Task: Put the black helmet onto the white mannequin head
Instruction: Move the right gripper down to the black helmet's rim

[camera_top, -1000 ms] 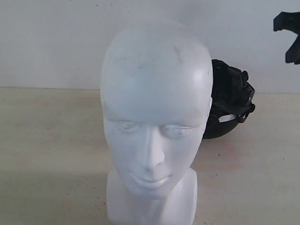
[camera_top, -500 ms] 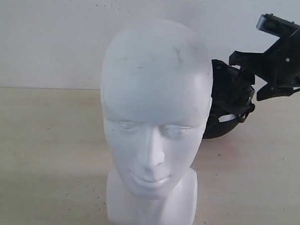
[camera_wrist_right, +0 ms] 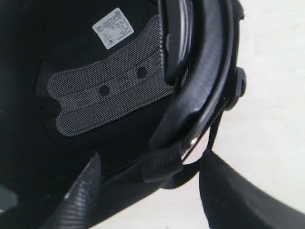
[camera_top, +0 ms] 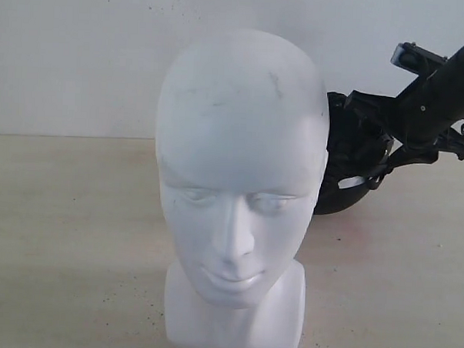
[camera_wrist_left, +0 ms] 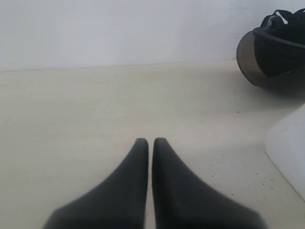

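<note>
The white mannequin head stands upright at the table's front middle, facing the exterior camera. The black helmet lies behind it to the right, opening turned right, straps hanging. My right gripper reaches into that opening. In the right wrist view it is open and straddles the helmet's rim, one finger inside the padded shell and the other outside over the table, a strap between them. My left gripper is shut and empty, low over bare table, with the head's base to its right and the helmet farther back.
A plain white wall stands behind the beige table. The helmet's smoky visor faces the left arm's side. The right arm slants down from the upper right.
The right arm has come down from the upper right corner to the helmet, and its jaws now stand wide around the rim. Head and helmet have not moved.
</note>
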Controlling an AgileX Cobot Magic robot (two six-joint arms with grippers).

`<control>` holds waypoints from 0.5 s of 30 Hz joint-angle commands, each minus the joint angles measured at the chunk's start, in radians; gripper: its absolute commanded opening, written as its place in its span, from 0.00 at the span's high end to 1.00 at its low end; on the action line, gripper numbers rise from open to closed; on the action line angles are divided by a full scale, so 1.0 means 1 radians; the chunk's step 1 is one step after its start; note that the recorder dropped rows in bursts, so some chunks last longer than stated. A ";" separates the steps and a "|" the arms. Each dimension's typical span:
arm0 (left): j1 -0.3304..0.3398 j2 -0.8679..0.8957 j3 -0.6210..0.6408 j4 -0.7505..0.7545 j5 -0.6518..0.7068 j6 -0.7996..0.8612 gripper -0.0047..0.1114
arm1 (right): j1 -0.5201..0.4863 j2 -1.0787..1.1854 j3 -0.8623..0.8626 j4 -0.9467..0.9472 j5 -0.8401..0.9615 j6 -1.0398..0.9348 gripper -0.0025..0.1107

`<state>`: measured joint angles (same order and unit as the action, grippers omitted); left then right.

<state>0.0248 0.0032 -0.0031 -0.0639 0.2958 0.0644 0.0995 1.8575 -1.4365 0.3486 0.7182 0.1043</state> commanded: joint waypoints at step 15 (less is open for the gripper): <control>0.003 -0.003 0.003 0.002 -0.001 -0.010 0.92 | 0.001 0.052 -0.010 -0.105 -0.058 0.148 0.55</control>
<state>0.0248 0.0032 -0.0031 -0.0639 0.2958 0.0644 0.0995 1.9028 -1.4406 0.2933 0.6620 0.2199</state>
